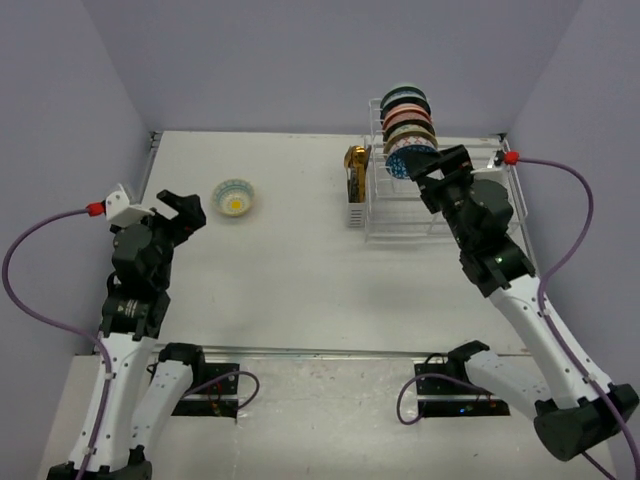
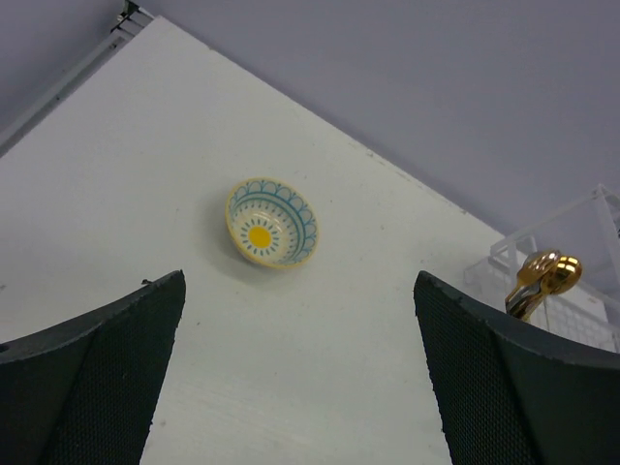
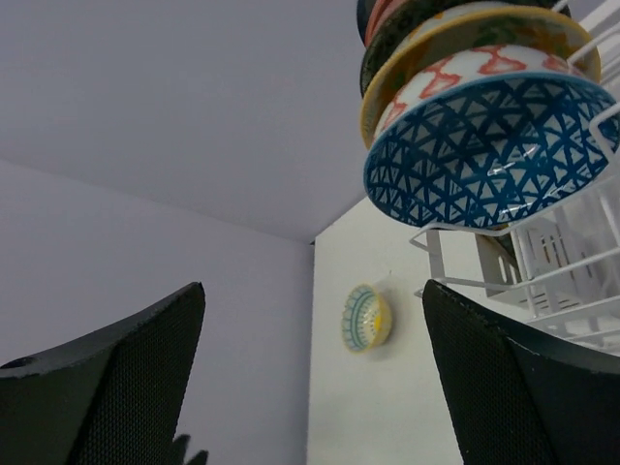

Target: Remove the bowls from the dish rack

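As right jaws gape, bowl (image 3: 484, 145) ahead — racked

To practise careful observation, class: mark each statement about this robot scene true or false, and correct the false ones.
1. A small round bowl with a yellow centre and teal pattern sits on the white table, outside the white wire dish rack. True.
2. The left gripper is shut on that bowl. False: it is open, apart from the bowl.
3. The bowl nearest the arms in the rack has a blue triangle pattern. True.
4. The gold-coloured holder stands on the rack's right. False: on its left, seen from above.
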You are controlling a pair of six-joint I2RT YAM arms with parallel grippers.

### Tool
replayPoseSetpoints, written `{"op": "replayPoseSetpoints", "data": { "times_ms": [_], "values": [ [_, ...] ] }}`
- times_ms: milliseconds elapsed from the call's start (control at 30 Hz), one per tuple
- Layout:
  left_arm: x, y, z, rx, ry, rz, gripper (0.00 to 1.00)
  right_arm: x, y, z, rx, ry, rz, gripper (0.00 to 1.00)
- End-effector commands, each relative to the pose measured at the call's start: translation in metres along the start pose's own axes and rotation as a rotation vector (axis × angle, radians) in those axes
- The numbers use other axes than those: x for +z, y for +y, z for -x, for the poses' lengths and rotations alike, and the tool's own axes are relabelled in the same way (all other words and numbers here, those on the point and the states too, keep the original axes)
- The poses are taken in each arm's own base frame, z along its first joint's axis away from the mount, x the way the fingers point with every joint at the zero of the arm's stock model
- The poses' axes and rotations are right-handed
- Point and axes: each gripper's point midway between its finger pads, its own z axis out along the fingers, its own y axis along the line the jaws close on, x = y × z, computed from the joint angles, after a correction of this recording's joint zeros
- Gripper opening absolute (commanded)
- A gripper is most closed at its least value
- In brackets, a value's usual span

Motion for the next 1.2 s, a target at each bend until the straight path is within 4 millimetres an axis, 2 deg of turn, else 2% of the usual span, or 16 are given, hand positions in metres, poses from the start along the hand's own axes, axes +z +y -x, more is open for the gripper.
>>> {"op": "replayPoseSetpoints", "data": {
  "times_ms": [0,100,200,233,333,433,467,567,867,1000,1133,1167],
  "values": [
    [-0.030,0.012,-0.018,0.217,0.134,0.000,1.00,0.020,0.014,0.015,0.260,-0.095,0.055,0.93],
    [-0.050,0.001,-0.003,0.297,0.137,-0.059,1.00,0.043,-0.003,0.009,0.367,-0.124,0.009,0.88],
    [-0.056,0.008,-0.006,0.344,0.127,-0.060,1.00,0.057,-0.004,0.013,0.413,-0.165,0.026,0.83],
    [-0.052,0.019,-0.018,0.357,0.138,-0.032,1.00,0.066,-0.008,0.010,0.418,-0.163,0.009,0.81],
    [-0.055,0.032,-0.020,0.330,0.092,0.030,1.00,0.078,-0.015,0.015,0.414,-0.199,-0.026,0.79],
    [-0.061,0.034,-0.009,0.333,0.041,0.035,1.00,0.085,-0.026,0.019,0.423,-0.244,-0.060,0.74],
    [-0.061,0.034,-0.012,0.334,0.050,0.031,1.00,0.086,-0.028,0.020,0.429,-0.256,-0.063,0.67],
    [-0.060,0.029,-0.018,0.339,0.066,-0.003,1.00,0.088,-0.035,0.023,0.441,-0.293,-0.066,0.60],
    [-0.062,0.024,-0.020,0.339,0.068,-0.037,1.00,0.095,-0.048,0.035,0.454,-0.334,-0.080,0.49],
    [-0.062,0.023,-0.022,0.340,0.073,-0.043,1.00,0.102,-0.055,0.032,0.487,-0.312,-0.090,0.46],
    [-0.062,0.023,-0.021,0.340,0.071,-0.044,1.00,0.104,-0.056,0.029,0.512,-0.291,-0.077,0.29],
    [-0.062,0.023,-0.021,0.339,0.070,-0.045,1.00,0.104,-0.055,0.029,0.522,-0.290,-0.072,0.28]
  ]
}}
